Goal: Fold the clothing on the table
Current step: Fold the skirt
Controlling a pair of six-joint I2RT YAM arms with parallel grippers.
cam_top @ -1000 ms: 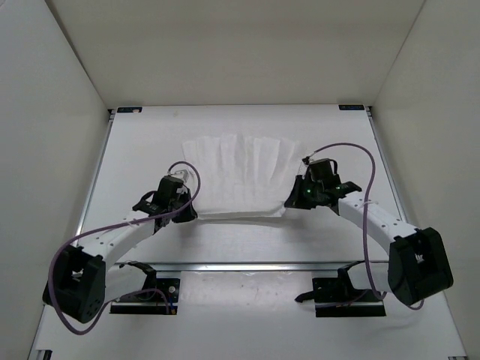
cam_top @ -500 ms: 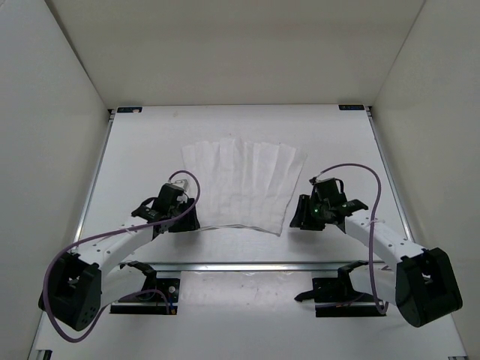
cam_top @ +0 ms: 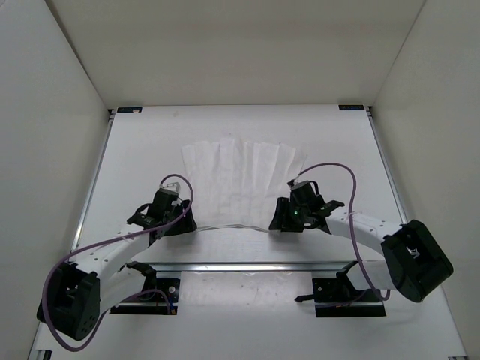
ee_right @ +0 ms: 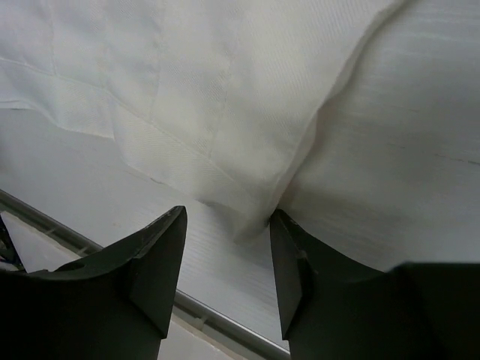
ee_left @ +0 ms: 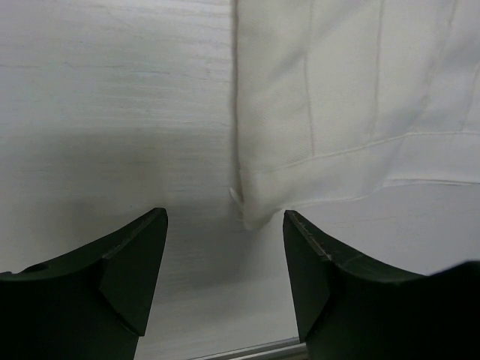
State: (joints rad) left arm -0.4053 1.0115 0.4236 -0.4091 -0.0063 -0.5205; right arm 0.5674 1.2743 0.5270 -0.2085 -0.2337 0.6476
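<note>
Left fingers (cam_top: 186,223) and right fingers (cam_top: 281,221) have both let go of the hem they pinched a second ago and now stand open at its corners. White walls (cam_top: 60,112) box in a flat white bench (cam_top: 142,150) edged with thin metal rails (cam_top: 95,180). A thin white creased fabric garment (cam_top: 240,180) lies spread flat at its middle. Each pair of fingers stands apart and empty, with a near corner of the garment just ahead between the tips.
</note>
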